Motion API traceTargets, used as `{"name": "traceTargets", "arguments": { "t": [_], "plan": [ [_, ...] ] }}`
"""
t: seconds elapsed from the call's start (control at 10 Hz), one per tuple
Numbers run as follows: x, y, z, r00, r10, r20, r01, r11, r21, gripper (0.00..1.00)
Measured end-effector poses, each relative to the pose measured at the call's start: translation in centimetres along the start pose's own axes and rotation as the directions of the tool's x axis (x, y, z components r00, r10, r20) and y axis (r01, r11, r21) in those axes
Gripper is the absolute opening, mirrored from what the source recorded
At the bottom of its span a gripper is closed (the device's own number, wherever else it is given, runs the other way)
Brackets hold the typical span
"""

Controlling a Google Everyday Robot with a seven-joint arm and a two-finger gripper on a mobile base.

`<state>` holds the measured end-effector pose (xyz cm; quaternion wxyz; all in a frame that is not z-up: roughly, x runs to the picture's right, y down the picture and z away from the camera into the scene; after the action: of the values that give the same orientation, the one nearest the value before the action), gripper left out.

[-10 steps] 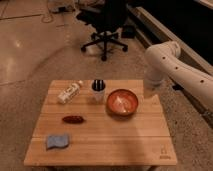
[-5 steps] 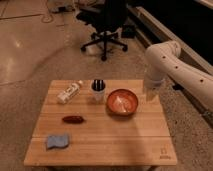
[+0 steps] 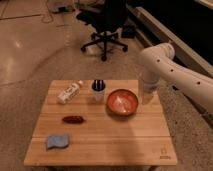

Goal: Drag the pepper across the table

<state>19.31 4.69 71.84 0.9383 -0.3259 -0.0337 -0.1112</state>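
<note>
The pepper (image 3: 73,119) is small, dark red and elongated, and it lies on the left half of the light wooden table (image 3: 105,145). My gripper (image 3: 146,95) hangs from the white arm over the table's far right edge, just right of the orange-red bowl. It is partly open, seems to hold something, and stands far from the pepper, with the bowl between them.
An orange-red bowl (image 3: 122,102) sits right of centre. A white bottle (image 3: 69,92) lies at the back left, beside a white cup (image 3: 98,90). A blue-grey cloth (image 3: 57,141) lies near the front left. A black office chair (image 3: 106,25) stands on the floor behind.
</note>
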Motion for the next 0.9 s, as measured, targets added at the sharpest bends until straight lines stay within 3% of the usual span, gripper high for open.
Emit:
{"name": "traceTargets", "arguments": {
  "t": [0.2, 0.4, 0.5, 0.7, 0.9],
  "plan": [
    [-1.3, -0.5, -0.4, 0.999, -0.048, -0.01, 0.048, 0.999, -0.003, 0.45],
    [-1.9, -0.8, -0.3, 0.999, -0.033, -0.006, 0.033, 0.999, -0.006, 0.45],
    [-1.8, -0.6, -0.3, 0.998, -0.06, -0.007, 0.06, 0.998, -0.009, 0.45],
    [-0.8, -0.4, -0.2, 0.999, -0.039, -0.011, 0.039, 0.999, -0.007, 0.45],
    [-2.0, -0.4, -0.2, 0.999, -0.042, -0.019, 0.042, 0.999, -0.008, 0.45]
  ]
}}
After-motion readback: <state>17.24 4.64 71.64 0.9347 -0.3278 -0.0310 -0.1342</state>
